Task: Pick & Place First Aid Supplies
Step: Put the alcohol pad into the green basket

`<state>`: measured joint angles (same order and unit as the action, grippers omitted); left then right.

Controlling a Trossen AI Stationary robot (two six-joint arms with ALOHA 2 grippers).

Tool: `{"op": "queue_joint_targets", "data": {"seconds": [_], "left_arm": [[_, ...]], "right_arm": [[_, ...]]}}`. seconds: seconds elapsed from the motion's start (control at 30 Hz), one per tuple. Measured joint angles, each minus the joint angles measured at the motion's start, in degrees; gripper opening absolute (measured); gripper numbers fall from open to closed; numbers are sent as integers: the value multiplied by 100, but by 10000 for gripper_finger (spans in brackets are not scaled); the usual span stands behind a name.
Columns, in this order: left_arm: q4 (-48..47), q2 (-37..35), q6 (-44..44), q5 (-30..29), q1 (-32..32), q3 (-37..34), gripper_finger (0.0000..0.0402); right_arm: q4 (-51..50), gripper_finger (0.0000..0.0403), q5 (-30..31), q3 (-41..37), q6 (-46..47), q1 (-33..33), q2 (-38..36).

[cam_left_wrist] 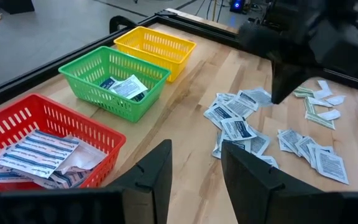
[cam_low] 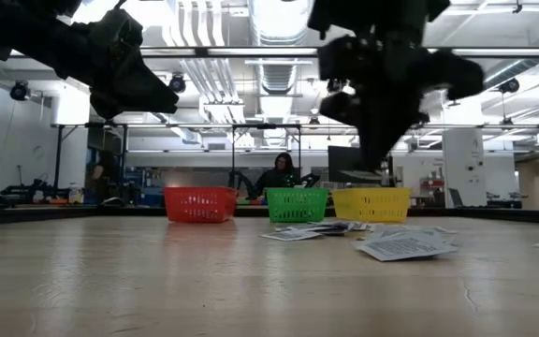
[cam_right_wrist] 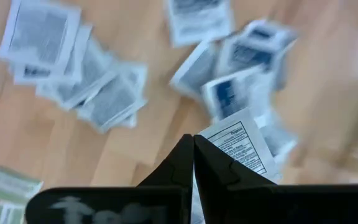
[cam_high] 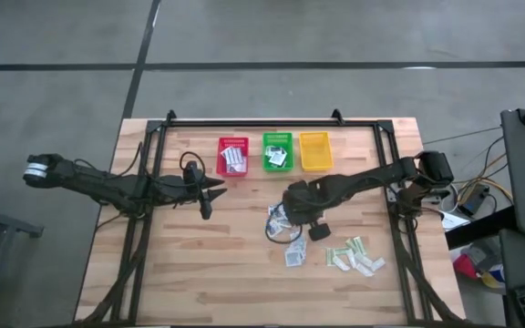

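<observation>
From above, the right gripper [cam_high: 295,221] hangs over the packets [cam_high: 285,239] scattered on the tabletop [cam_high: 190,264], far nearer them than the spread left gripper [cam_high: 210,189], with 3 baskets [cam_high: 274,151] beyond. Its wrist view shows the fingers [cam_right_wrist: 182,163] pressed together, pinching 1 white packet [cam_right_wrist: 241,144] whose print is unreadable.

**2 arms over the table**

The left gripper [cam_high: 210,195] is hanging open above the table's left half, arm stretching in from the left. The right gripper [cam_high: 296,221] is pointing down, fingers [cam_right_wrist: 185,163] pressing together, arm reaching in from the right.
</observation>
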<state>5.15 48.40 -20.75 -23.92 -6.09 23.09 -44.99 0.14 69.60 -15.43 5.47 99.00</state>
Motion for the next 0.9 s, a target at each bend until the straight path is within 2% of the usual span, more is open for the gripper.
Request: {"op": "queue_joint_targets", "data": {"seconds": [0.33,0.57,0.9], "left_arm": [[-1,0,-9,0,2,0,133],[-2,0,-6,0,0,2,133],[-2,0,120,0,0,0,133]], "right_arm": [[24,8,-61,1086,-579,-993,-3],[43,8,-1427,1875,-613,-1980,-7],[416,8,-1560,2329,-882,-2869,172]]}}
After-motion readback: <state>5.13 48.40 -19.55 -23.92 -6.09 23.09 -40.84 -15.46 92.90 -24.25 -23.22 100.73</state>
